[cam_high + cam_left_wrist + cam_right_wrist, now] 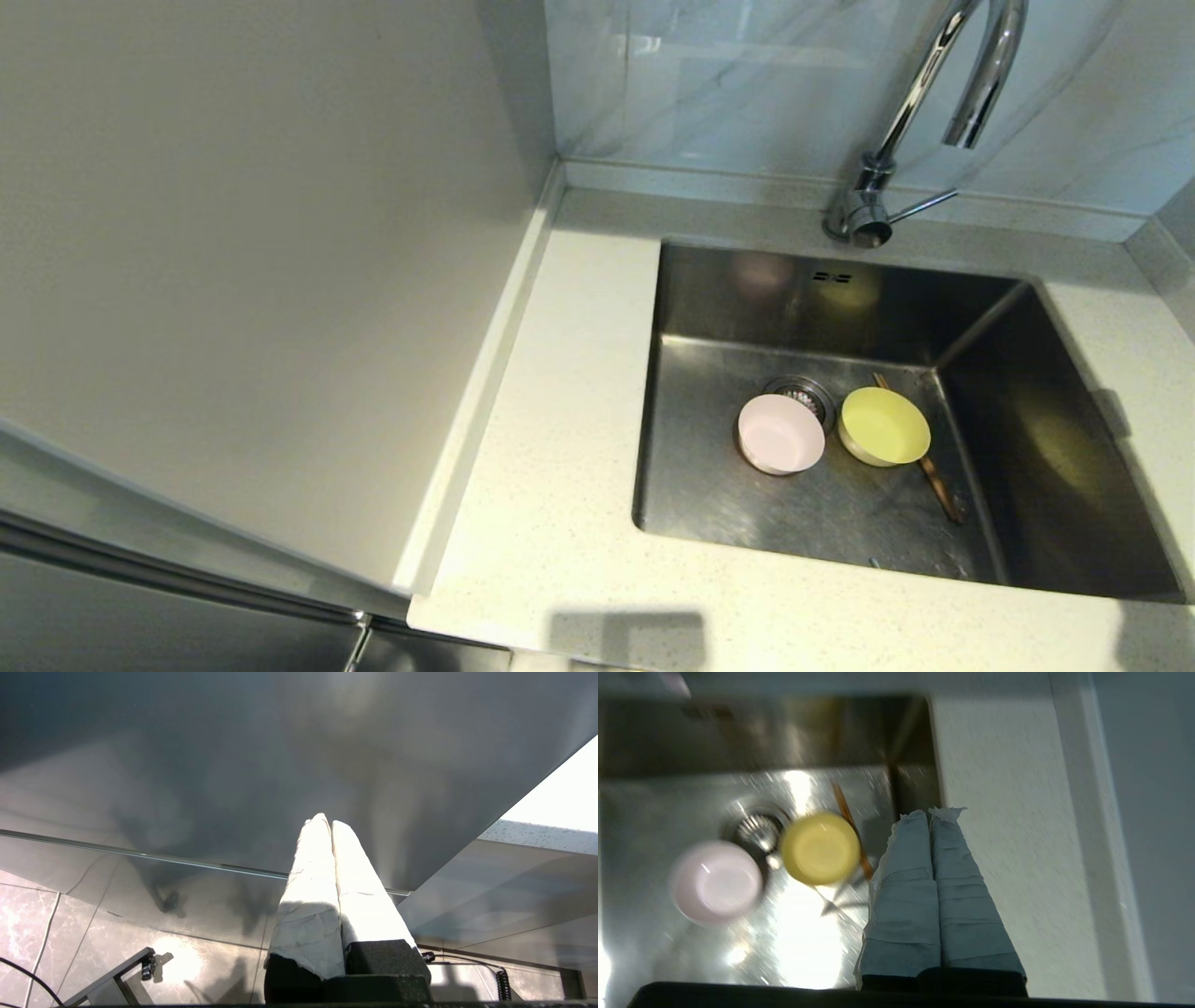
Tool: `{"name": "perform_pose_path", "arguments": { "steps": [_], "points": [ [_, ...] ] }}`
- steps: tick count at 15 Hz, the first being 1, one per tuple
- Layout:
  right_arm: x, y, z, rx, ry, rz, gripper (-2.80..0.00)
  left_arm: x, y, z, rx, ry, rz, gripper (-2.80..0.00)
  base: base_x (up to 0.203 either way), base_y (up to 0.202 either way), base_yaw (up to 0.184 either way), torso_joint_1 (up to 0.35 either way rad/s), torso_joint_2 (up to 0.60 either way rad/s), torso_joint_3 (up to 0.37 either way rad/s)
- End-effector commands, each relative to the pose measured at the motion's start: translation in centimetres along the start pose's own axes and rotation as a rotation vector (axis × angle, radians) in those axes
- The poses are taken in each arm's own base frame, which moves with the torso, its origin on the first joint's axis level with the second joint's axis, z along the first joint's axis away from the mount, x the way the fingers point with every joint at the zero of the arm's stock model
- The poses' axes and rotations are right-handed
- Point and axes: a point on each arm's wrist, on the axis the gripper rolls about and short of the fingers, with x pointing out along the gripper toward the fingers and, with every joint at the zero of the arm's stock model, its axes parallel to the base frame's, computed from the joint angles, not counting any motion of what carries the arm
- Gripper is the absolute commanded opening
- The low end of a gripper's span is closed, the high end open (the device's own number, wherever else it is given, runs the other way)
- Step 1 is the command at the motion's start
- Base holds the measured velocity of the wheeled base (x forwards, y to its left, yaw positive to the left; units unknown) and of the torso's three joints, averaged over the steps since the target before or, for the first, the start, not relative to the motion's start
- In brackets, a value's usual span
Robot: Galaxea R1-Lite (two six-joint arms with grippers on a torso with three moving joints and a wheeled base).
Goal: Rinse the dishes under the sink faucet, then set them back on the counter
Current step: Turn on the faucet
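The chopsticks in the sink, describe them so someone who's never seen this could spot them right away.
Look into the steel sink, right of the round drain strainer. The chopsticks lie on the basin floor, partly under the yellow bowl. They are thin, brown and straight, unlike the round yellow and pink bowl.

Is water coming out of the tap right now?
No, it looks off. No stream falls from the faucet spout in the head view, and the pink bowl and yellow bowl sit in the sink.
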Motion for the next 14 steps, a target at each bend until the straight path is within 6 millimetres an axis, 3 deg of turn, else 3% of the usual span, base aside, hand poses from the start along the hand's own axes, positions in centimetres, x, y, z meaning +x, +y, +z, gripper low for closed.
{"name": "perform_pose_path", "arguments": {
  "steps": [1, 3, 6, 8, 11, 14],
  "points": [
    [2.7, 0.4, 1.6, 0.072, -0.009, 0.014, -2.8, 0.0, 0.0, 0.0, 0.0, -0.003, 0.001, -2.8, 0.0, 0.0, 0.0, 0.0, 0.0, 0.0],
    [5.3, 1.0, 2.7, 0.138, -0.021, 0.029, -2.8, 0.0, 0.0, 0.0, 0.0, -0.003, 0.001, -2.8, 0.0, 0.0, 0.0, 0.0, 0.0, 0.0],
    [9.3, 1.3, 2.6, 0.188, -0.034, -0.045, -2.8, 0.0, 0.0, 0.0, 0.0, -0.003, 0.001, -2.8, 0.0, 0.0, 0.0, 0.0, 0.0, 0.0],
    [10.9, 1.6, 3.6, 0.269, -0.075, -0.084, -2.8, 0.0, 0.0, 0.0, 0.0, -0.003, 0.001, -2.8, 0.0, 0.0, 0.0, 0.0, 0.0, 0.0],
    [14.4, 2.4, 3.1, 0.42, -0.053, -0.043, -2.8, 0.0, 0.0, 0.0, 0.0, -0.003, 0.001, -2.8, 0.0, 0.0, 0.0, 0.0, 0.0, 0.0],
    [16.2, 3.3, 3.2, 0.533, -0.089, 0.044, -2.8, 0.0, 0.0, 0.0, 0.0, -0.003, 0.001, -2.8, 0.0, 0.0, 0.0, 0.0, 0.0, 0.0]
  ]
}}
